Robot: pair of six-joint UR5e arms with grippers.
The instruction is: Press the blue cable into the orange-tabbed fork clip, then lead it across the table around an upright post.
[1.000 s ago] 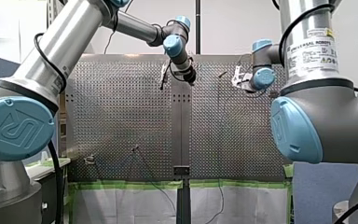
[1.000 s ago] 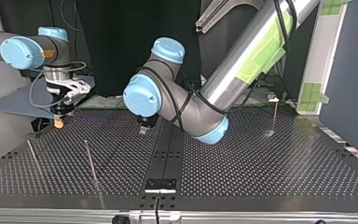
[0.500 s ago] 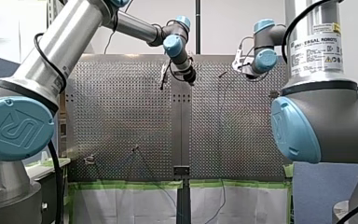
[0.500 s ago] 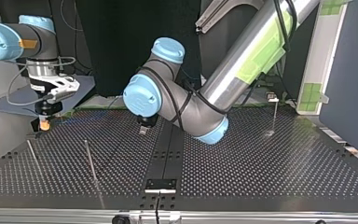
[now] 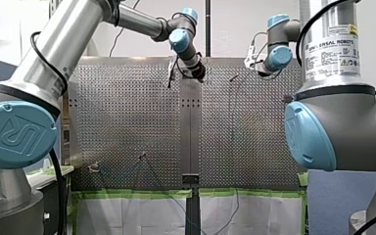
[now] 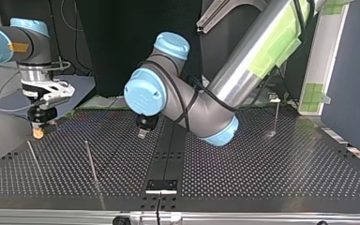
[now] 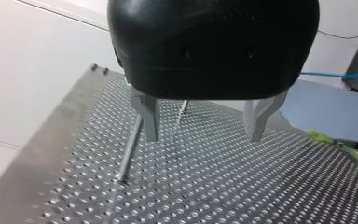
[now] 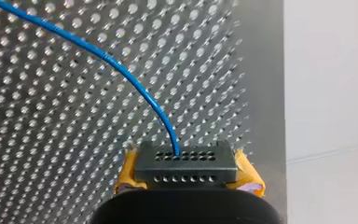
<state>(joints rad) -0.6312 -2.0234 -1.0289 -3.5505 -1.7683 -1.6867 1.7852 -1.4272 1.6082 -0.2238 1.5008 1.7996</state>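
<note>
As the front view has it: my left arm reaches from the view's left to the far middle of the worktop point(image 5: 127, 122). Its claw point(image 5: 199, 74) hangs just beside a thin post point(image 5: 170, 78). My right claw point(image 5: 250, 58) sits at the far edge, toward the view's right. Neither claw's fingers can be read here.

Top view: my right claw hangs low over the far corner at the view's left, orange-yellow tips down, near the leftmost post point(image 6: 32, 154). I judge it is kept low so that what it carries stays close to the surface. My left claw hovers near the middle, well apart from the right one, probably to leave that side free.

Left wrist view: my left claw's metal fingers point(image 7: 148, 119) are spread with nothing between them. Two posts stand ahead, and a short run of the blue cable point(image 7: 335, 74) shows far off to one side.

Right wrist view: the yellow pads point(image 8: 127, 173) are pressed together on a dark holed block point(image 8: 186, 161). The blue cable leaves this block and arcs away over the worktop. Gripping at the end leaves the free length to be steered.

Clip: I cannot pick out the orange-tabbed fork clip in any view, so I cannot tell whether the cable is seated.
</note>
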